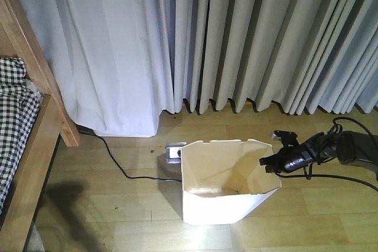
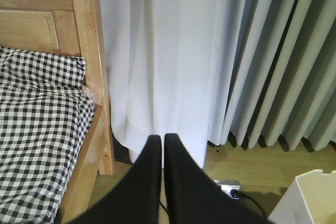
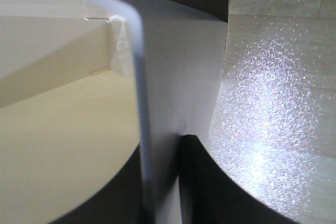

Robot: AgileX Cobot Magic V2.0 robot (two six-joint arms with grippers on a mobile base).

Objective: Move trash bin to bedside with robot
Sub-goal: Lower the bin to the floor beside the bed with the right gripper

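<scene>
Two claws in play. Right claw straddles the right rim of the trash bin, one finger inside the wall, one outside, closed down on the thin plastic. Right wrist view confirms it: the wall edge runs between the dark fingers, though the contact itself is blurred and too close to read how firm the pinch is.

Left claw hangs in the air with its fingers pressed nearly together, nothing between them, pointed at the curtain and the bed post.

Bin stands upright on the wood floor, near the curtain, well right of the bed. Bed sits at the far left of the front view, with its wooden frame and checked bedding. A power strip lies just behind the bin's left corner, and its black cord runs left across the floor toward the bed.

Handling, my read: bin is light, empty, thin-walled, so the wall will flex under a one-sided pinch and the bin will likely tip or swing when dragged. The rim is the only sensible hold. Smooth floor, so it should slide easily.

Hidden: the bin's base behind its near wall, most of the right arm cut off at the frame edge, and the far end of the bed.
</scene>
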